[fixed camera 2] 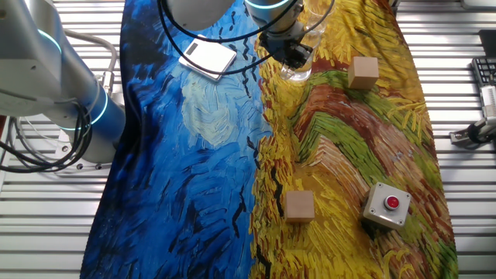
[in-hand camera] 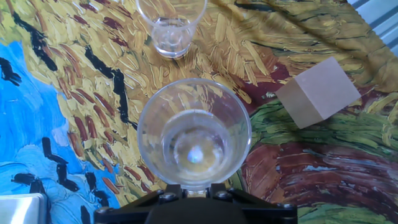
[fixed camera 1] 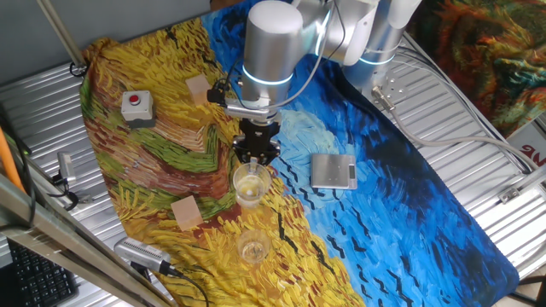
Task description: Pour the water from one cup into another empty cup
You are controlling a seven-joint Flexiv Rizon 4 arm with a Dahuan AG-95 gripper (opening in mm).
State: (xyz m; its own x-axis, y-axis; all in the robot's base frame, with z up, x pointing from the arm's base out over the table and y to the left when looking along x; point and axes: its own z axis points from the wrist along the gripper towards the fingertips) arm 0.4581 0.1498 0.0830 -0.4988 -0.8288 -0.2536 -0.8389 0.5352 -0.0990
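A painted cloth (fixed camera 1: 171,162) in blue and yellow covered the ribbed metal tabletop (fixed camera 1: 478,145). Cables (fixed camera 1: 452,111) ran across the bare metal beside it, and a keyboard (fixed camera 2: 484,74) lay at one edge.

Silver-white cylindrical arm (fixed camera 1: 271,43) with glowing cyan joint rings, black cables and a black gripper (fixed camera 1: 256,158)

I see painted cloth (fixed camera 1: 409,196), blue and yellow, over ribbed metal table (fixed camera 1: 478,119). Red button box (fixed camera 1: 136,107) near cloth's far yellow corner. Two tan cubes: one (fixed camera 1: 197,89) beside button box, other (fixed camera 1: 186,212) lower down. Flat grey device (fixed camera 1: 333,170), maybe scale, on blue part.
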